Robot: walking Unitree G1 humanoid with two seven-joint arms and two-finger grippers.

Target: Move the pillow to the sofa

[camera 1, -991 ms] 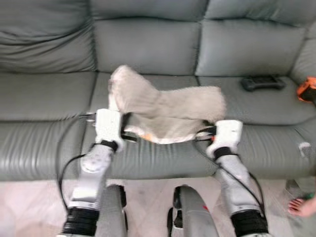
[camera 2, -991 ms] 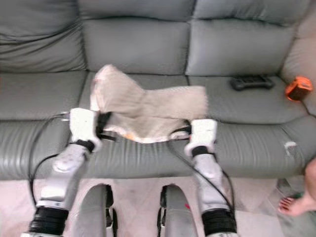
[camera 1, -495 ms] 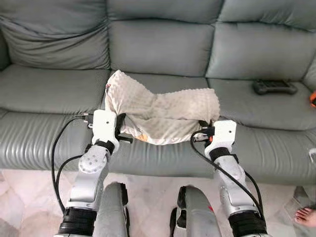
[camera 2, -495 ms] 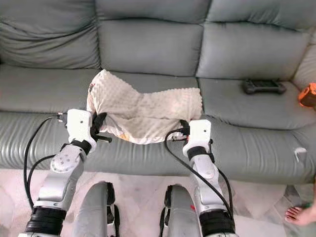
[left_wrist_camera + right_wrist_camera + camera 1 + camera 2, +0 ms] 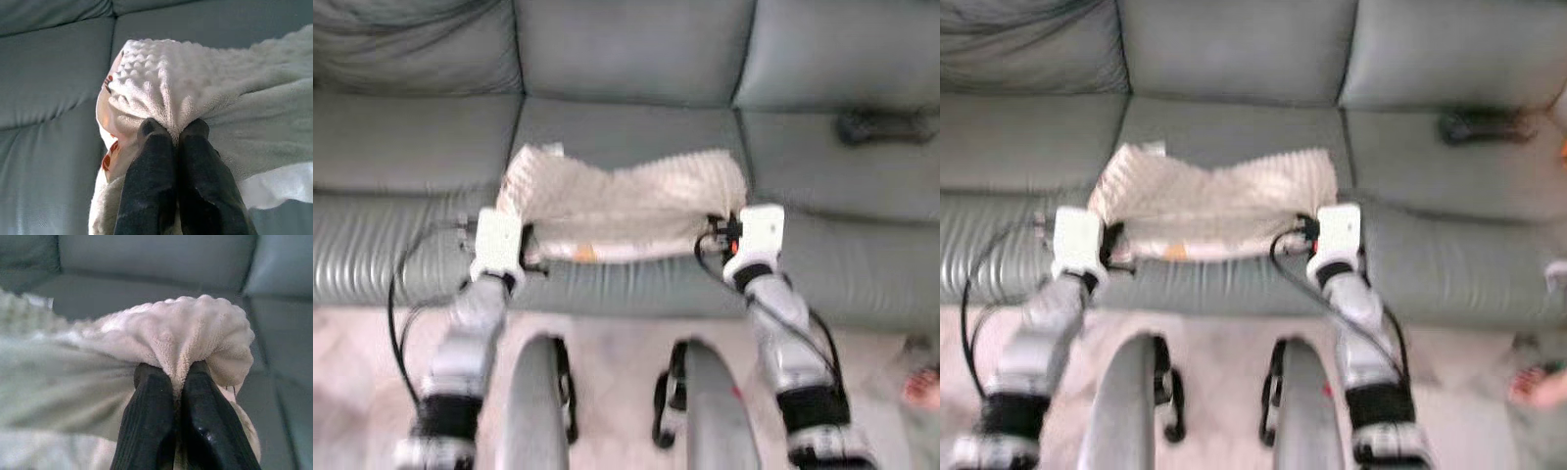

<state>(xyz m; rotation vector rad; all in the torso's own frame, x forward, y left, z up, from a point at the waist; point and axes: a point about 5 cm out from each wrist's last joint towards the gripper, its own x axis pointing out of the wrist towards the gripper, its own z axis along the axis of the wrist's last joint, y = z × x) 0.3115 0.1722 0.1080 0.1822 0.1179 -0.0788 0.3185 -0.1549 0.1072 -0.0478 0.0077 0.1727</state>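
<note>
A cream, bumpy-textured pillow [image 5: 622, 204] hangs stretched between my two grippers above the front of the grey sofa's [image 5: 626, 137] middle seat cushion. My left gripper [image 5: 173, 134] is shut on the pillow's left end, pinching a fold of fabric. At the right end, my right gripper [image 5: 173, 372] is shut on another fold of the pillow [image 5: 195, 338]. The head views are blurred. My left wrist [image 5: 497, 243] and right wrist [image 5: 754, 233] sit at the sofa's front edge.
A dark controller-like object [image 5: 876, 125] lies on the right seat cushion. A person's foot [image 5: 922, 384] is on the pale tiled floor at the far right. My own legs [image 5: 617, 411] stand just before the sofa front.
The camera view has shifted and blurred. The pillow now hangs flatter and more stretched between both grippers; its raised left corner has dropped. Both grips are unchanged.
</note>
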